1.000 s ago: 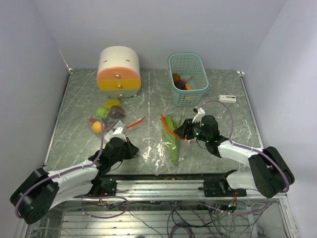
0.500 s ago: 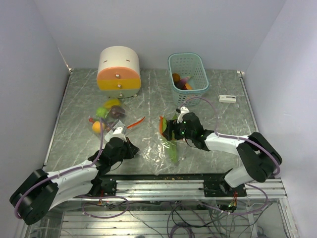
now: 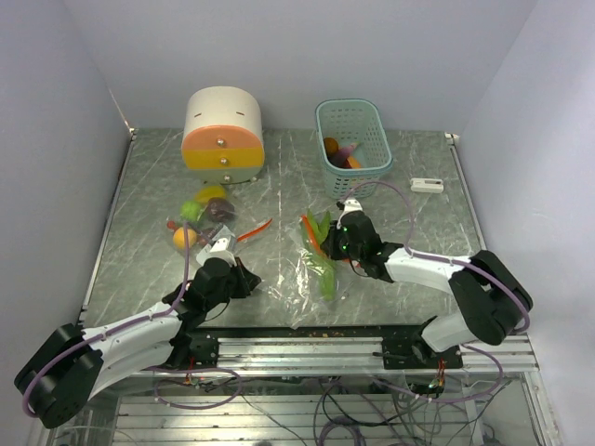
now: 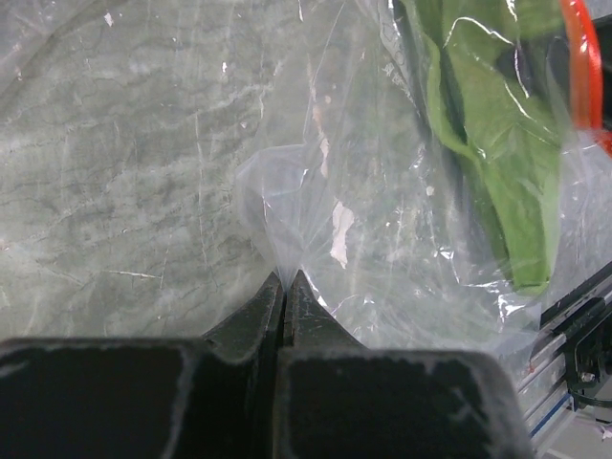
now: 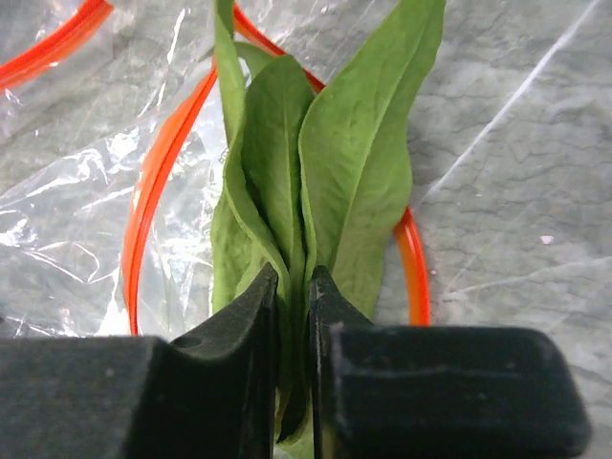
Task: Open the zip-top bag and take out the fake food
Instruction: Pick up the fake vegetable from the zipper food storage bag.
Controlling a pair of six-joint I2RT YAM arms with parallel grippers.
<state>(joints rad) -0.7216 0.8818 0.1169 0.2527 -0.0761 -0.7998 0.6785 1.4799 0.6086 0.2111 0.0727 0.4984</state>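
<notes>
The left gripper (image 4: 285, 283) is closed down to a hairline gap, its 2 fingertips pinching a puckered fold of the clear zip-top bag (image 4: 373, 239) against the marbled table (image 4: 115, 191). The right gripper (image 5: 295, 287) is nearly as tight, its 2 fingers clamped on the middle of the green leafy piece (image 5: 335, 163), with the leaf blades fanning away from the tips. In the right wrist view the leaf lies across the bag's orange rim (image 5: 158, 172), which loops around behind it, and crumpled plastic spreads to the left of it. From the left wrist the same leaf (image 4: 497, 143) is seen through the film, so part of it sits inside the bag. From the top view the bag (image 3: 311, 290) lies flat near the front edge of the table, roughly in the middle, between the 2 arms; the left gripper (image 3: 251, 282) holds its left edge and the right gripper (image 3: 331, 243) is over its upper end. Well apart to the left, near the drawer box (image 3: 223, 135), lies a cluster of fake fruits (image 3: 200, 216) in another clear bag: yellow, lime-green, dark and orange. A teal basket (image 3: 370, 175) at the back holds a few more pieces.
</notes>
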